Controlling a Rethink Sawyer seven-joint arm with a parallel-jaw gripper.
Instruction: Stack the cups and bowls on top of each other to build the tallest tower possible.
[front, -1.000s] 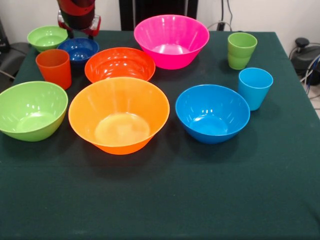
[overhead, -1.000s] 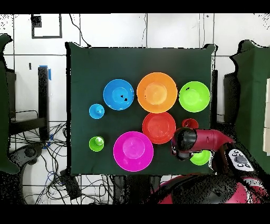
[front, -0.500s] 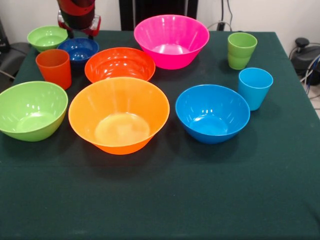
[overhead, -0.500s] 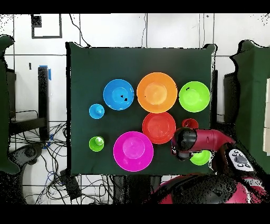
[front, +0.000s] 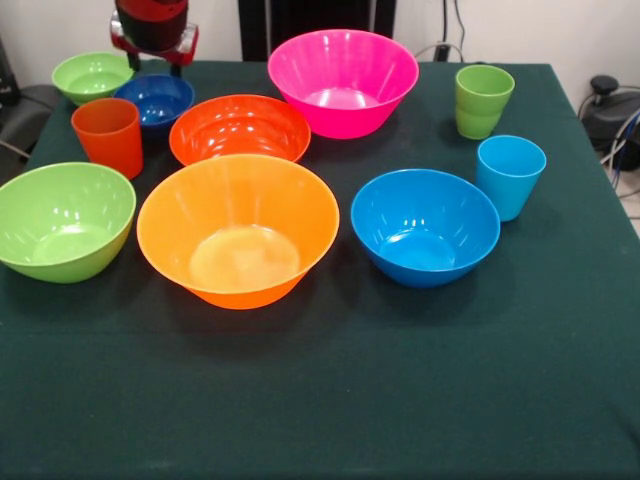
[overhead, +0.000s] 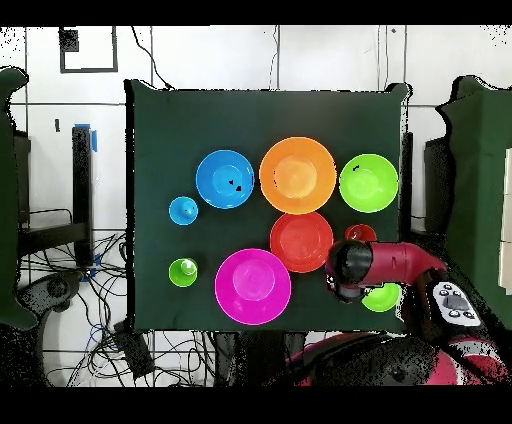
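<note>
Every bowl and cup stands apart on the green table (front: 330, 400), with nothing stacked. Bowls: large pink (front: 343, 80), large orange (front: 238, 228), red-orange (front: 240, 128), lime green (front: 62, 220), blue (front: 425, 226), small green (front: 92, 75), small dark blue (front: 153, 100). Cups: orange (front: 108, 135), lime green (front: 483, 100), light blue (front: 510, 175). My gripper (front: 155, 50) hangs at the far left corner, just above the small dark blue bowl. In the overhead view the arm's head (overhead: 350, 270) hides that bowl, beside the small green bowl (overhead: 380, 298) and the orange cup (overhead: 360, 234).
Cables and equipment lie off the table's sides (overhead: 60, 270). The table's near half in the front view is bare cloth. The pink bowl (overhead: 252, 286) and red-orange bowl (overhead: 301, 241) sit close to the arm.
The gripper has risen slightly above the small dark blue bowl. The bowls and cups have stayed where they were.
</note>
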